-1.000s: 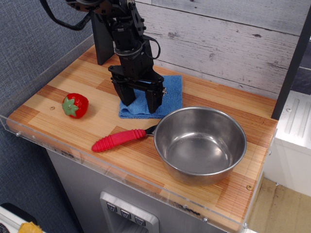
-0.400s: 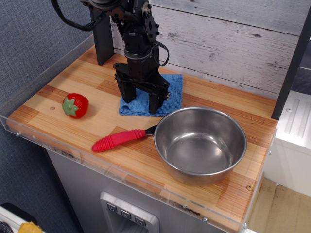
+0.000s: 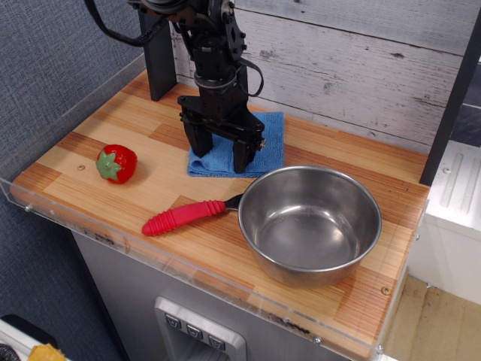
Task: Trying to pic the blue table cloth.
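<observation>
Steel first: the pan (image 3: 310,224) sits nearest the viewer on the wooden counter (image 3: 90,188), its red handle (image 3: 184,216) pointing away to the pan's left, and neither has shifted over the last second. Further to the pan's left lies the toy strawberry (image 3: 116,163), also unmoved. Just behind the pan's far-left rim is the blue table cloth (image 3: 263,150), flat against the wood. Over it stands the gripper (image 3: 220,152), fingers spread apart, one tip near the cloth's left edge and the other on its front part beside the pan. Against a second ago the gripper has drifted to the right, and the cloth appears to have slid a little with it; whether the tips are pressing the fabric is hard to tell from this angle. Nothing is pinched yet, so I judge the grasp has still to be made.
</observation>
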Controlling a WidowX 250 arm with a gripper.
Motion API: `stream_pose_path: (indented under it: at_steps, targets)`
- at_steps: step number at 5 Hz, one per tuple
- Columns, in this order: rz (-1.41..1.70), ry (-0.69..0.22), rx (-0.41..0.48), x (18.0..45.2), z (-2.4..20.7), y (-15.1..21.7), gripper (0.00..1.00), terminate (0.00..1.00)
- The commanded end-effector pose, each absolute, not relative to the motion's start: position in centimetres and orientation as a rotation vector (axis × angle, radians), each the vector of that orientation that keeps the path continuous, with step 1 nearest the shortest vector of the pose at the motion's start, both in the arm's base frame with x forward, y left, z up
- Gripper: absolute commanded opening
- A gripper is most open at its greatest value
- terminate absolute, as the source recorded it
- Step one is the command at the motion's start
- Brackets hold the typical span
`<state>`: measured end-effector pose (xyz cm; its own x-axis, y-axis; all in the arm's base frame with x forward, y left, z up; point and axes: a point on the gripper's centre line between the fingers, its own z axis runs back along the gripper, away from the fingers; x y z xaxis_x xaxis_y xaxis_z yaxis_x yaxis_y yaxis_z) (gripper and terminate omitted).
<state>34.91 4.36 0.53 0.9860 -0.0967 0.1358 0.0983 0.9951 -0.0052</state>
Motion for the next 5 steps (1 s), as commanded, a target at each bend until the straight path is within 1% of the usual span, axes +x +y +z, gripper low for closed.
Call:
stream_pose_path:
  at_steps: [1, 2, 3, 4, 5]
  targets:
    - [-0.223, -0.060, -0.087, 34.9, -1.6, -1.2, 1.00, 0.00]
    - [-0.265, -0.035, -0.087, 34.9, -2.0, -3.0, 1.00, 0.00]
    - [-0.325, 0.004, -0.066, 34.6, -2.8, -5.0, 1.00, 0.00]
    - [-0.402, 0.025, -0.046, 34.2, -3.3, -7.4, 1.00, 0.00]
    - [-0.476, 0.041, -0.053, 33.9, -3.7, -10.2, 1.00, 0.00]
